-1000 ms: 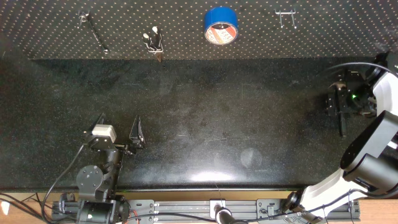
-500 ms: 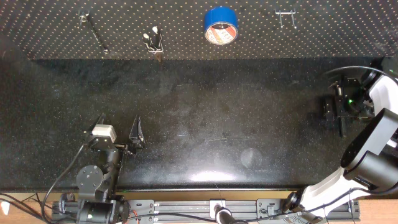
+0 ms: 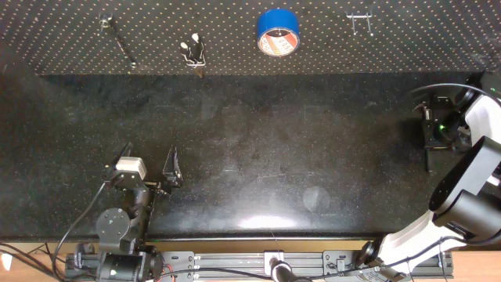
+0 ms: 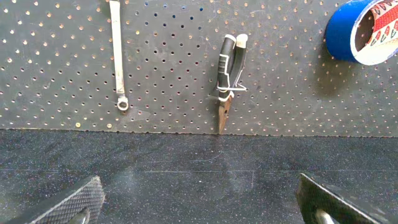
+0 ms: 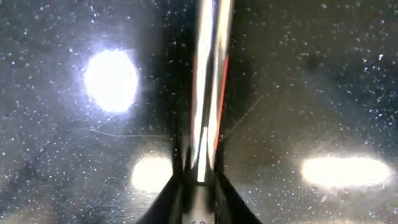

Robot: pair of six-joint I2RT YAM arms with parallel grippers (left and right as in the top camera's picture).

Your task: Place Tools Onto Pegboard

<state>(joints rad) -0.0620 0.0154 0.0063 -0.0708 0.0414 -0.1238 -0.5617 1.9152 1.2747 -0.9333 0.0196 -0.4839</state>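
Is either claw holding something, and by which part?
The right claw grips a slim metal tool by one end of its shaft; the left claw holds nothing.

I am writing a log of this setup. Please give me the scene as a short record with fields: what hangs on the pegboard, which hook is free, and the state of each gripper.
on pegboard: wrench, pliers, blue tape roll
free: hook, at the board's right part
left gripper: open, empty, facing the board
right gripper: shut on shiny metal tool, over the right end of the table
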